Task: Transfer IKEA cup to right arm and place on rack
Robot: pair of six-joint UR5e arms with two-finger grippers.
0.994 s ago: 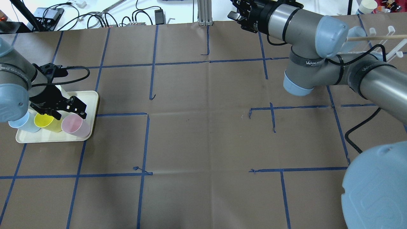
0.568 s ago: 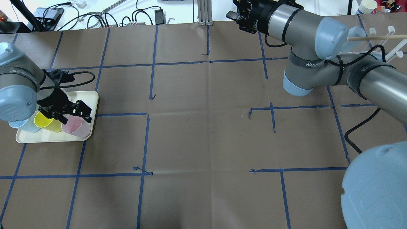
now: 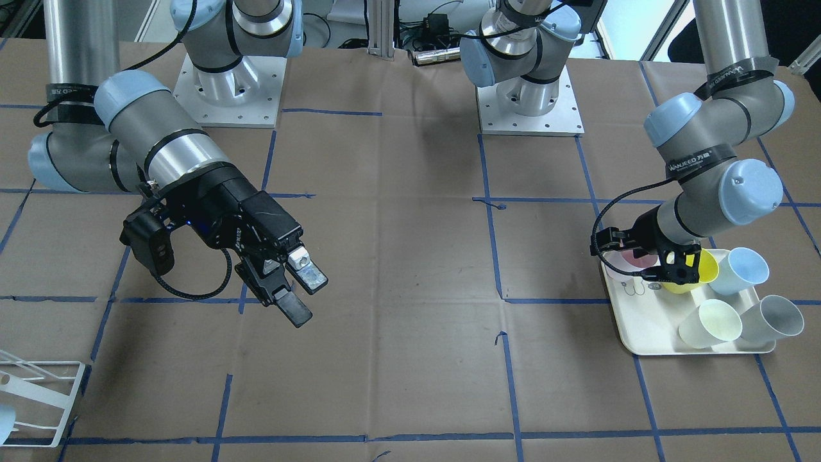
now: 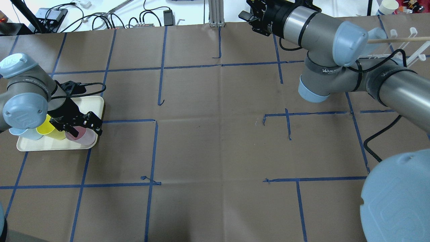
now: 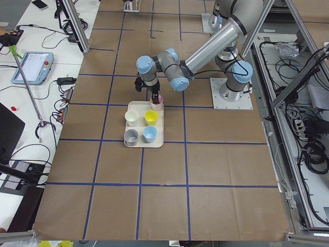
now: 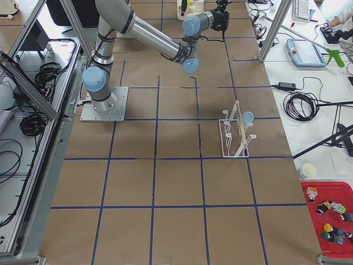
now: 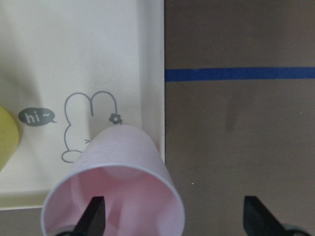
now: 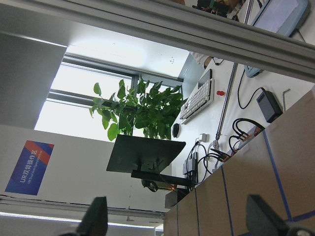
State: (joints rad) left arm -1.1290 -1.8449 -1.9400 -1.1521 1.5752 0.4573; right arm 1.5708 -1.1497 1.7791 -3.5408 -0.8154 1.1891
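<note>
The pink cup (image 7: 113,167) stands mouth up in a corner of the cream tray (image 7: 74,59), just beside the yellow cup (image 3: 699,269). The left pincer (image 7: 174,221) is right at the pink cup and spread wide. One finger looks to be over the cup's mouth and the other is outside, so one side of the cup wall sits between them. It has not closed on anything yet. The cup looks like thin, smooth plastic, so I think it is very light, a bit slippery, and easy to tip or squash. A good place to hold it is the wall near the rim, with a soft squeeze. The right pincer (image 3: 301,292) is also wide and holds nothing. It hangs over the brown tabletop (image 4: 215,134), well apart from the cup. The white wire rack (image 6: 234,135) is far off on the right arm's side.
</note>
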